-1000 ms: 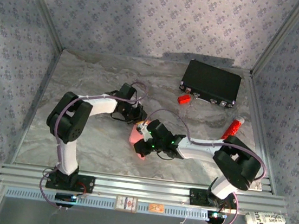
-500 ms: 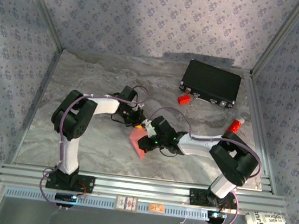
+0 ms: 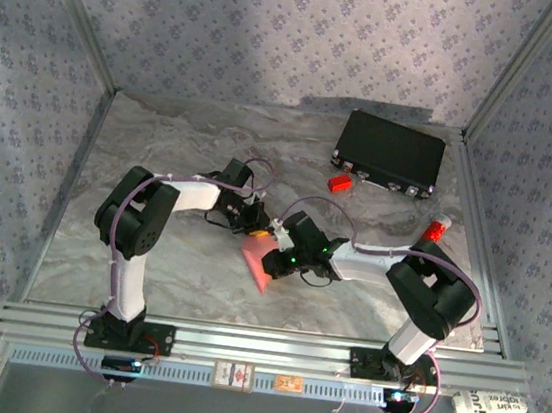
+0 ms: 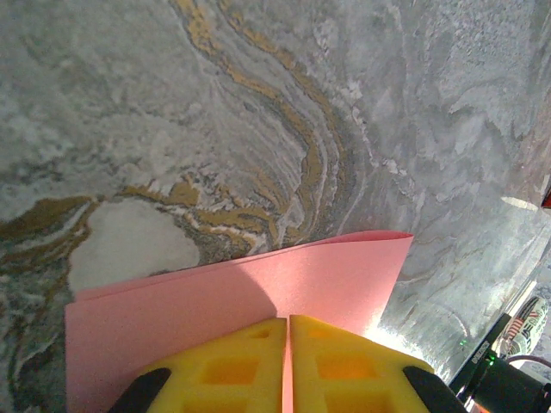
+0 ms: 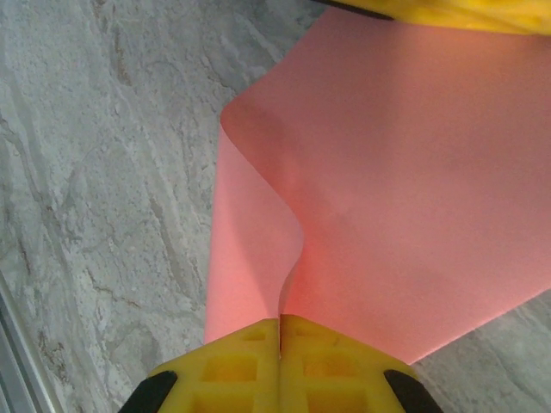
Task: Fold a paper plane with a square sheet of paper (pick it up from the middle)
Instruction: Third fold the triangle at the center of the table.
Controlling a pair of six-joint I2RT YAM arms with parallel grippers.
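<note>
Two grippers, one sheet. Both arms met near the middle of the marbled table (image 3: 163,142) with the pink sheet of paper (image 3: 257,263) between them. I couldn't tell whether its lower corner touched the surface.

The left gripper (image 4: 287,320) had its yellow fingers pressed tight together with the paper beneath them. From its wrist cam the sheet spread out ahead of the fingers in what looked like two layers, one edge peeking out behind the other.

The right gripper (image 5: 280,320) was clamped down too, biting the sheet at an edge. The paper curled into a wave right before it went into the jaws. A bit of the other arm's yellow finger poked in at the top of that view, on the far side of the sheet.

Toward the back right sat a black case (image 3: 388,152), with a small red block (image 3: 338,183) just in front of it. A red-and-white tube (image 3: 434,231) lay nearer the right edge. All three were well apart from the paper.
</note>
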